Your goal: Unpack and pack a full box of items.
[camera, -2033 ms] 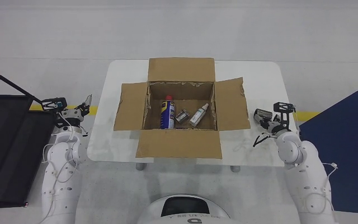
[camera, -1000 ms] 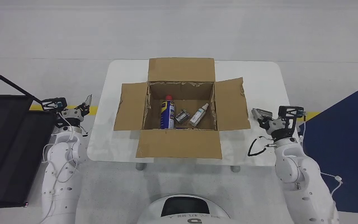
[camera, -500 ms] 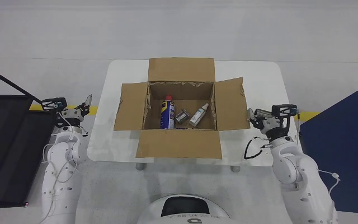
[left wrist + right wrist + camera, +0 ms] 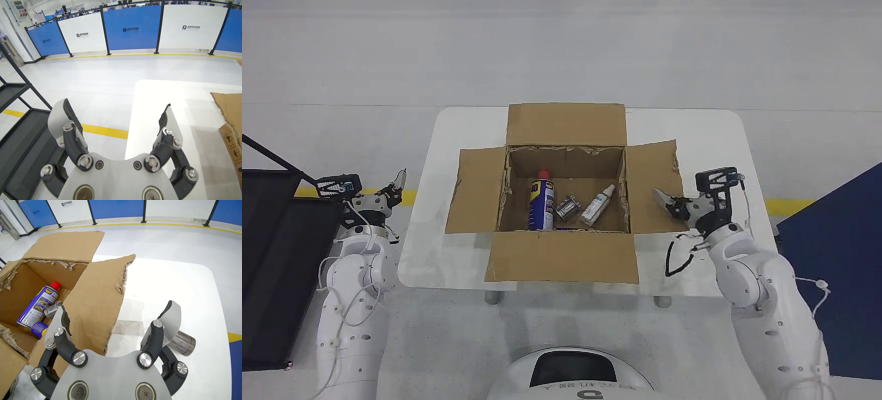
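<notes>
1. Right claw (image 4: 117, 306): jaws apart, empty, hanging over right flap of box (image 4: 62, 245). Left claw (image 4: 116, 103): also apart, empty, off the surface's (image 4: 170, 279) left edge.
2. Metal cylinder (image 4: 182, 343) lies on surface just beside right claw. Prob. heavy, smooth, slippery; grip across round body, mid-length.
3. Box sits mid-surface, flaps open. Inside: spray can (image 4: 38, 306), small metal part (image 4: 51, 310), clear bottle (image 4: 598, 205). Can looks rigid, light-ish; pinch mid-body, not cap.

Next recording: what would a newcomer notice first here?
The open brown cardboard box in the middle of the white table, a red-capped blue spray can inside. The right gripper hangs open at the box's right flap, with a shiny metal cylinder on the table beside it.
</notes>
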Action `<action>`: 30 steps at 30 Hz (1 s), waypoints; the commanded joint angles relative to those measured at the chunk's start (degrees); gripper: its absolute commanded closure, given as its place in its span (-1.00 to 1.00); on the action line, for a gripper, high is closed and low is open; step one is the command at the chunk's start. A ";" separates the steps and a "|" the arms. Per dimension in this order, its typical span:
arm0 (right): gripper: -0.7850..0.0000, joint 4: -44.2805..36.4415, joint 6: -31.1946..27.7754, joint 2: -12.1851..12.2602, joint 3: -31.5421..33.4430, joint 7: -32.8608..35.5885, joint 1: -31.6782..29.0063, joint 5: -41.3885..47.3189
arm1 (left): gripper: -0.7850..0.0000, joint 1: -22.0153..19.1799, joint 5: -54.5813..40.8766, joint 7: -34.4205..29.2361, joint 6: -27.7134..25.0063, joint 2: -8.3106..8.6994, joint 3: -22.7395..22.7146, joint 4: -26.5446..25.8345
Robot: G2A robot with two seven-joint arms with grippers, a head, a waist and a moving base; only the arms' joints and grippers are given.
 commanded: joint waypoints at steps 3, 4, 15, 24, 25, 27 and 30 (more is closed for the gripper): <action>-1.00 1.02 -0.79 -0.02 -1.73 2.13 1.99 -0.49 | -1.00 0.00 0.00 0.00 0.00 0.00 0.00 0.00; -1.00 1.39 -1.17 -0.03 -2.26 2.79 2.64 -0.51 | -1.00 0.00 0.00 0.00 0.00 0.00 0.00 0.00; -1.00 7.27 -4.68 -0.18 -6.67 8.82 10.10 2.14 | -1.00 0.00 0.00 0.00 0.00 0.00 0.00 0.00; -1.00 10.06 -6.43 -0.24 -9.23 10.87 13.20 3.45 | -1.00 0.00 0.00 0.00 0.00 0.00 0.00 0.00; -1.00 10.08 -6.49 -0.24 -9.47 10.90 13.28 3.49 | -1.00 0.00 0.00 0.00 0.00 0.00 0.00 0.00; -1.00 10.16 -6.59 -0.23 -9.92 10.95 13.31 3.31 | -1.00 0.00 0.00 0.00 0.00 0.00 0.00 0.00; -1.00 10.46 -7.02 -0.19 -10.38 11.05 13.32 3.32 | -1.00 0.00 0.00 0.00 0.00 0.00 0.00 0.00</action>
